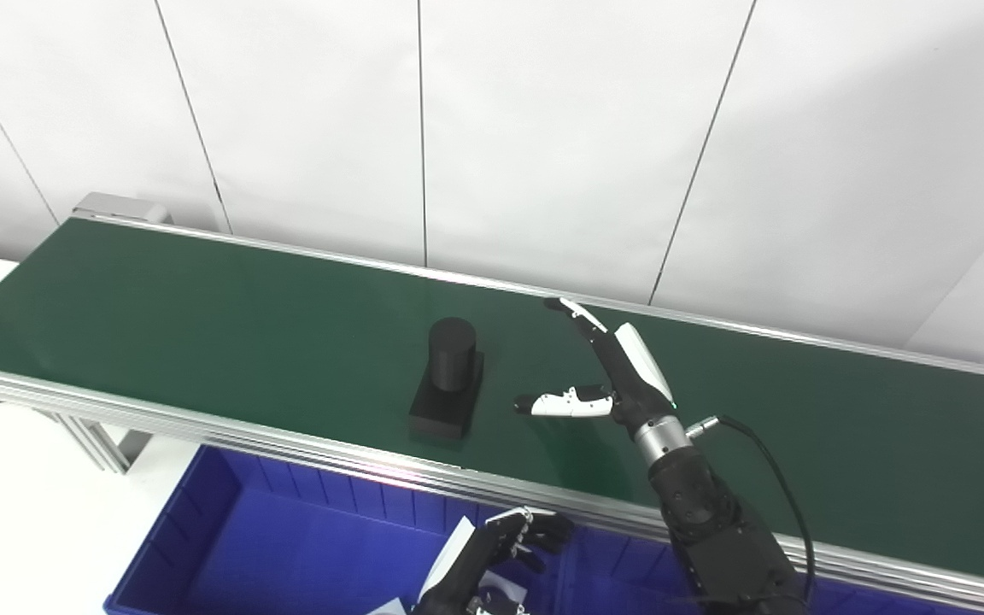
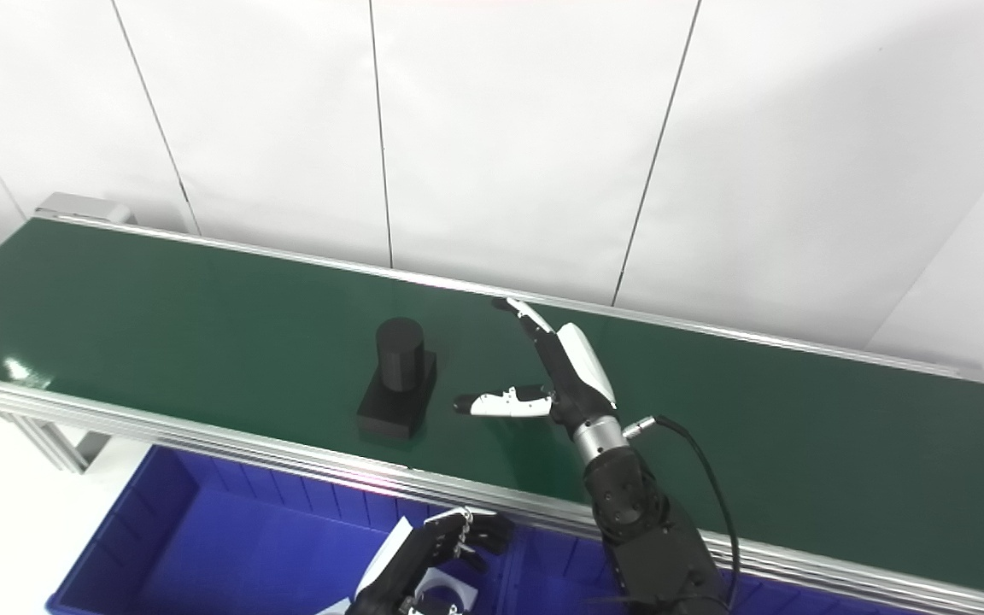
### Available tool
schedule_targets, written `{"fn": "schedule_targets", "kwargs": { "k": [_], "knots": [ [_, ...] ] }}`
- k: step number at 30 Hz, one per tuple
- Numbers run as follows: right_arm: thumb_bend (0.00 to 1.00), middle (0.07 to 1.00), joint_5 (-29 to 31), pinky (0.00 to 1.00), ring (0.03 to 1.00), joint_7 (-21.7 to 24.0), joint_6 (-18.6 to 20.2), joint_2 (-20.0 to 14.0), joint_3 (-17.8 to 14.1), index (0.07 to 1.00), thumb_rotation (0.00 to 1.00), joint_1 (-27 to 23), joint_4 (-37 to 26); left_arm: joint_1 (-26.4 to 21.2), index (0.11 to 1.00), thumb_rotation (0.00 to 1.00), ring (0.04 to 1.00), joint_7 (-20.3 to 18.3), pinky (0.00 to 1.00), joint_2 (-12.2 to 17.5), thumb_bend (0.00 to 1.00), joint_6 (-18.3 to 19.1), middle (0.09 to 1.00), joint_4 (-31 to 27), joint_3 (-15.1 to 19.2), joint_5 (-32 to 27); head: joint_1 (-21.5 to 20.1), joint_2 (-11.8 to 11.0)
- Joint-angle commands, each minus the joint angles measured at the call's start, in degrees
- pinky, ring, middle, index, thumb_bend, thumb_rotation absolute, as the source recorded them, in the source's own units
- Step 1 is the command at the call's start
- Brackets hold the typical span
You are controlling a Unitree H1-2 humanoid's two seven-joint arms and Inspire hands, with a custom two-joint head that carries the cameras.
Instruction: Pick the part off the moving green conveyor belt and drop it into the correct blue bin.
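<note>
Your right hand (image 1: pixel 620 376) hovers spread wide, empty, just right of the black part (image 1: pixel 449 380) on the green conveyor belt (image 1: pixel 202 325). Your left hand (image 1: pixel 492 555), fingers curled, sits half cut off above the blue bin (image 1: pixel 287 547).

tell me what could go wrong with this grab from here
1. The black part rides a moving conveyor belt, and the open right hand is beside it, not touching; a late close could miss.
2. The part is a tall cylinder on a flat base, so a sideways nudge from the fingers might tip it.
3. The left hand hangs over the blue bin, possibly obstructing the drop.
</note>
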Motion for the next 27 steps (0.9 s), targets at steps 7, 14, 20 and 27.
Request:
{"fn": "schedule_targets", "kwargs": {
  "k": [7,14,20,27],
  "knots": [
    [1.00,0.923,0.24,0.84,0.931,-1.00,-0.91,0.77,0.00,0.879,0.41,-3.57,0.39,-0.51,0.685,0.07,0.661,1.26,0.55,-0.26,0.81,-2.10,0.693,-1.16,-0.52,0.49,0.32,0.13],
    [1.00,0.915,0.18,0.80,0.899,-1.43,-1.75,0.81,0.12,0.870,0.40,-4.55,3.60,-0.16,0.683,0.07,0.660,1.61,0.57,-0.43,0.82,-2.10,0.688,-1.25,-1.14,0.82,0.83,-0.34],
    [1.00,0.878,-0.19,0.77,0.853,-2.83,-2.69,1.23,0.60,0.853,0.39,-6.87,8.12,0.35,0.684,0.09,0.667,2.02,0.57,-0.83,0.83,-2.10,0.690,-1.42,-1.88,1.73,1.42,-0.39],
    [1.00,0.873,-0.91,0.76,0.852,-4.52,-2.99,2.00,1.89,0.852,0.38,-9.34,12.81,0.68,0.683,0.08,0.654,2.28,0.56,-1.11,0.82,-2.10,0.681,-2.17,-2.48,1.64,1.60,-0.06]
  ]
}}
